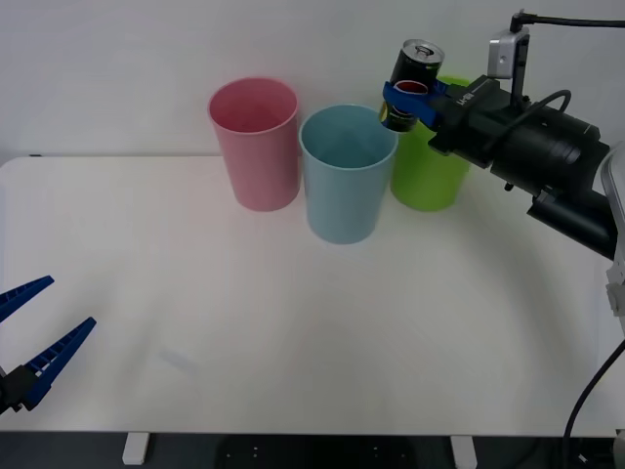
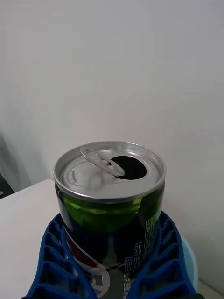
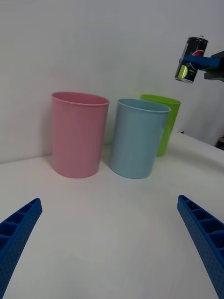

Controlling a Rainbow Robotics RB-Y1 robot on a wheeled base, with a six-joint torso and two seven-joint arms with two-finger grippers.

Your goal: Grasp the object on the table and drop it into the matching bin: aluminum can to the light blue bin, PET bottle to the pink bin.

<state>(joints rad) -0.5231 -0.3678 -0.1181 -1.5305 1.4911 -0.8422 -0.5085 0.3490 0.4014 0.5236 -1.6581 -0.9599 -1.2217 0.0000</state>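
Aluminum can (image 1: 414, 83) is clamped by right gripper (image 1: 410, 102) to the right of light blue bin (image 1: 346, 176); left gripper (image 1: 39, 337) is held open, empty.

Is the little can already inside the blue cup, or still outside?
Outside. The right tool holds the aluminum can in the air, to the right of the light blue bin.

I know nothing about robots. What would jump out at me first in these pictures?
Probably the aluminum can, held up in the air by the right gripper near the rim of the light blue bin. That bin stands on the white table in a row between the pink bin and a lime green bin. The left gripper waits open at the table's near left edge.
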